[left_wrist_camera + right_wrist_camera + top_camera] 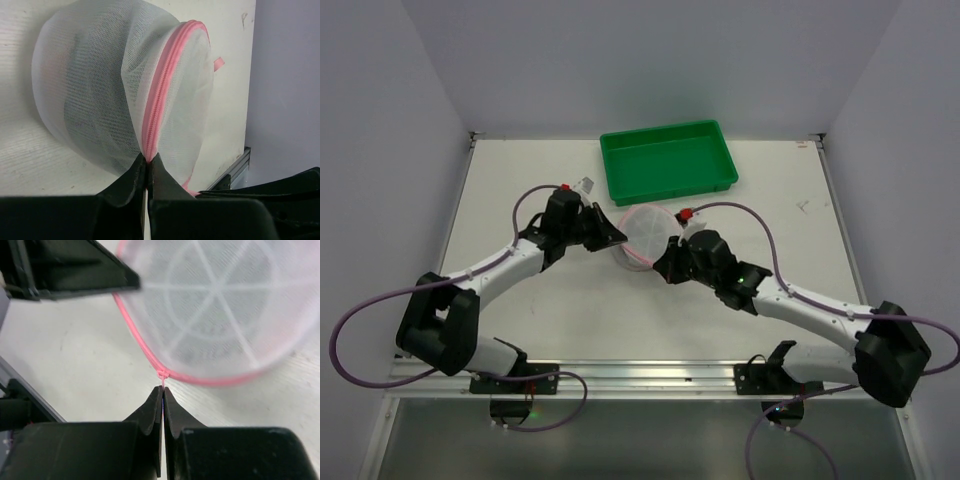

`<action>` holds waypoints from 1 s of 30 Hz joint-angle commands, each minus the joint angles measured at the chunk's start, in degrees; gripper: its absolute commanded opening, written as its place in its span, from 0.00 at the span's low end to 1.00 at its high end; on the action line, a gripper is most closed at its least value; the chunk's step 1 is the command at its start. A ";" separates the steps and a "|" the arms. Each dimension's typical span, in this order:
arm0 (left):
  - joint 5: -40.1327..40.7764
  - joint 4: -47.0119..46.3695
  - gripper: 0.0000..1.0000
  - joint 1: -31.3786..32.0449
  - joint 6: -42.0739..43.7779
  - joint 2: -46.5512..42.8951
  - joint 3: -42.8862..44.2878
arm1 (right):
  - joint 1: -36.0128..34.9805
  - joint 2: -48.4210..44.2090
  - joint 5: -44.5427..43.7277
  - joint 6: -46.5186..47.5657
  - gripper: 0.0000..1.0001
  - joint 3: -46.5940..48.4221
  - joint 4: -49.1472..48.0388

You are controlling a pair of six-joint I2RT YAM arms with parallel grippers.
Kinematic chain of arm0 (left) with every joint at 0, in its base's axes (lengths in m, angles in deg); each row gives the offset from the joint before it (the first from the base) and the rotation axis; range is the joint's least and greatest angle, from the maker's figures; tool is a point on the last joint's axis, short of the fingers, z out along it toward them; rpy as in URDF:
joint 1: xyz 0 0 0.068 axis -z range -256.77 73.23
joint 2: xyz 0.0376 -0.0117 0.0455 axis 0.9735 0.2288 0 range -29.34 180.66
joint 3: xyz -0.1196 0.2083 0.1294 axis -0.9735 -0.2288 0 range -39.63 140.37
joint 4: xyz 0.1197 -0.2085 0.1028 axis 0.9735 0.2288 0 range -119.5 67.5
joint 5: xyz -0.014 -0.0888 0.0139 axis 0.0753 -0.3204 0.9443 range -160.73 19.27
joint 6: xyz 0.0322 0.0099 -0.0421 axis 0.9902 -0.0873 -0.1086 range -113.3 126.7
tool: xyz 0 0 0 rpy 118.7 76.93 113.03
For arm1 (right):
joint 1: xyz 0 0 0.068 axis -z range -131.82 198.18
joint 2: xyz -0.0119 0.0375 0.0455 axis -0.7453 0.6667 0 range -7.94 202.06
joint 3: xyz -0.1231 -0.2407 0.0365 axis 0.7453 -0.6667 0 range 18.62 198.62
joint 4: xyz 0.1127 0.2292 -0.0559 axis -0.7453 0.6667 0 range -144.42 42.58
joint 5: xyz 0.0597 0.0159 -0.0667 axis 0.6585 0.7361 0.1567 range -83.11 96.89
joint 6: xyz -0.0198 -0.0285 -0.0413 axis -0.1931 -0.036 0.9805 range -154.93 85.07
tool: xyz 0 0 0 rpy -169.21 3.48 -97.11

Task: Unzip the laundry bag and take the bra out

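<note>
- As matters stand at this moment, we find the laundry bag on the table between the two grippers. It is near the green tray but apart from it, and it sits tilted up on its edge rather than lying flat.
- The left gripper has its jaws together, pinched on the pink zipper band at the bag's lower edge. We cannot tell whether the slider itself lies between the fingertips.
- The right gripper has its jaws together, clamped on a small pink tab that comes off the trim on the opposite side of the bag. We cannot tell whether this tab is a loop or a pull.
- In the left wrist view the zipper band runs unbroken from the fingertips up over the dome, with no gap between the two halves. We judge it closed along the whole stretch that shows.
- A darker mass shows through the mesh. We take it to be the bra, but the mesh blurs it too much to confirm.
- Done, in our judgement: both holds are set, one on each side of the bag.
- Outstanding: all of the unzipping, the parting of the two halves, and the removal of the bra. We see no garment outside the bag.
- We assess the task to be at its opening stage, with no part of the required result yet in evidence.
</note>
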 commanded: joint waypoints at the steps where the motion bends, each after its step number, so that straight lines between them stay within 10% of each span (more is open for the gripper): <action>1: 0.39 -1.48 0.00 -2.75 1.73 -0.72 0.85 | 0.86 -7.58 -3.54 3.32 0.00 -4.75 5.26; 10: -11.30 5.54 0.06 -3.72 14.81 13.75 19.62 | 0.68 -3.13 7.35 4.47 0.00 -0.19 1.07; 17: -8.94 5.92 0.75 -7.66 11.76 11.86 21.78 | 0.33 8.03 9.56 -0.80 0.00 8.51 -5.10; 20: -5.52 6.51 0.88 -8.64 10.79 6.76 16.69 | 0.33 9.53 8.24 -1.60 0.00 10.71 -5.98; 30: -6.56 0.73 0.71 -4.69 4.55 -1.69 2.26 | 0.33 12.26 7.89 -1.60 0.00 13.08 -5.81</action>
